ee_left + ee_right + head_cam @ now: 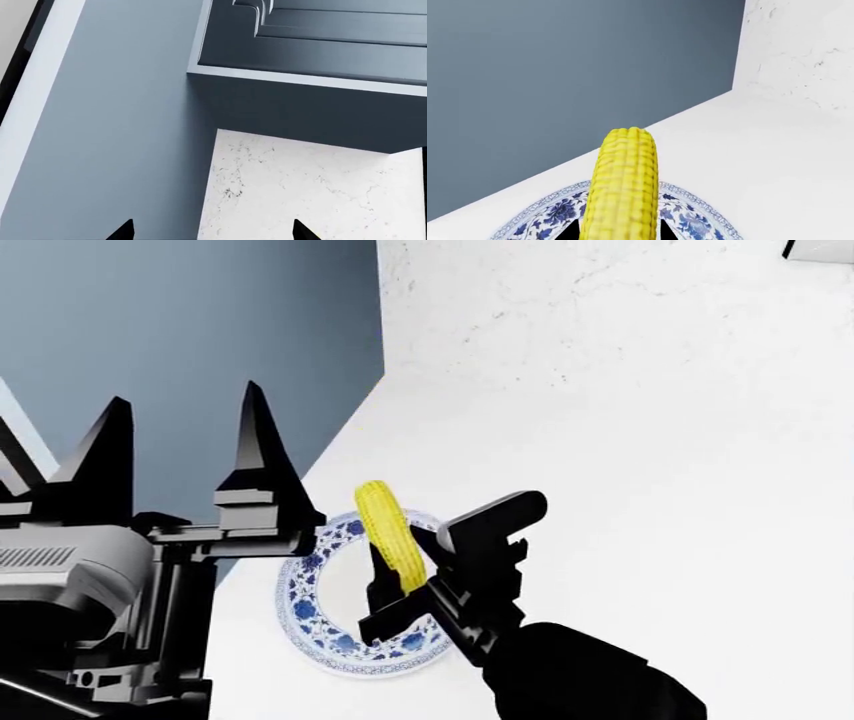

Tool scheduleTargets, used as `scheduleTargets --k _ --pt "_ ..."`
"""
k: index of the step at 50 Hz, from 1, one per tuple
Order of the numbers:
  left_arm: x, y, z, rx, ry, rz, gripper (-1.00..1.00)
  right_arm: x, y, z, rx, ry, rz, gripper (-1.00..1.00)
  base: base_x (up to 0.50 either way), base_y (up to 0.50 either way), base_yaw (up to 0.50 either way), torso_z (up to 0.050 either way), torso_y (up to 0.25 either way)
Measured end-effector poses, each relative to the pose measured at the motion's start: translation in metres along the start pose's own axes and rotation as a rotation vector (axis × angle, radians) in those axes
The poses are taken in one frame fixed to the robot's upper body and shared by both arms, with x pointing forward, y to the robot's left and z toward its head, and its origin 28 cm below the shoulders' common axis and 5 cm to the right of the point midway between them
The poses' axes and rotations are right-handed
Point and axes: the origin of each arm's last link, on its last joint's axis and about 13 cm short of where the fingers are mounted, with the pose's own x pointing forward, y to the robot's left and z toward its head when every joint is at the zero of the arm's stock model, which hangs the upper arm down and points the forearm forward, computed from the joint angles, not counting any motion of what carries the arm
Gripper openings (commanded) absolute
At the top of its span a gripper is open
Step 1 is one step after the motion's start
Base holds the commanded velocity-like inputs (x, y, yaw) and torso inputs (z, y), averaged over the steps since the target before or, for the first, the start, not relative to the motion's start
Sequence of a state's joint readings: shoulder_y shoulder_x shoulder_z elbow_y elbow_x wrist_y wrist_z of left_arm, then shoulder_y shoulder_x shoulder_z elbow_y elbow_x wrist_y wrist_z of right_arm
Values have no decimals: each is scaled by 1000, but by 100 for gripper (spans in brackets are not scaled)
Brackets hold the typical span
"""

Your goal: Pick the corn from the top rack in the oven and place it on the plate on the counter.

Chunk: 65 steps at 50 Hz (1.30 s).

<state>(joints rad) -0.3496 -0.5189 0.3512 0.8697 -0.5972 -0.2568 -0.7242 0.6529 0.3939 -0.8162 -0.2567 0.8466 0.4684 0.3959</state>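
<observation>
The yellow corn (pixel 386 523) is gripped at its lower part by my right gripper (pixel 424 575), which is shut on it. The cob sticks out tilted over the white plate with a blue floral rim (pixel 310 615), which sits on the white counter (pixel 641 450) near the counter's left edge. In the right wrist view the corn (pixel 624 185) fills the space between the jaws of my right gripper (pixel 618 234), above the plate (pixel 550 216). My left gripper (pixel 183 430) is open and empty, raised left of the plate; it also shows in the left wrist view (pixel 213 232). The oven and top rack are out of view.
A tall pale blue cabinet side (pixel 187 330) stands left of the counter. A white speckled wall (pixel 601 290) rises behind it. The left wrist view shows a panelled blue cabinet (pixel 313 45) above the speckled wall (pixel 300 190).
</observation>
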Motion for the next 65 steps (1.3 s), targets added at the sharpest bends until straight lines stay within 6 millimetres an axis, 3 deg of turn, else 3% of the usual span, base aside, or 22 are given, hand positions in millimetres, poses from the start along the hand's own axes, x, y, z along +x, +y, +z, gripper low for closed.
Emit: scheduleTargets --k 61,62,65 --pt "-1 -1 0 -3 2 -4 100 -6 4 -7 61 38 1 -100 0 0 0 0 0" --pt "0 -1 0 -3 3 -4 100 -6 4 -7 61 38 1 100 0 0 0 0 0" --pt "0 -1 0 -4 3 -4 100 -6 3 -5 54 33 0 100 0 0 0 0 0"
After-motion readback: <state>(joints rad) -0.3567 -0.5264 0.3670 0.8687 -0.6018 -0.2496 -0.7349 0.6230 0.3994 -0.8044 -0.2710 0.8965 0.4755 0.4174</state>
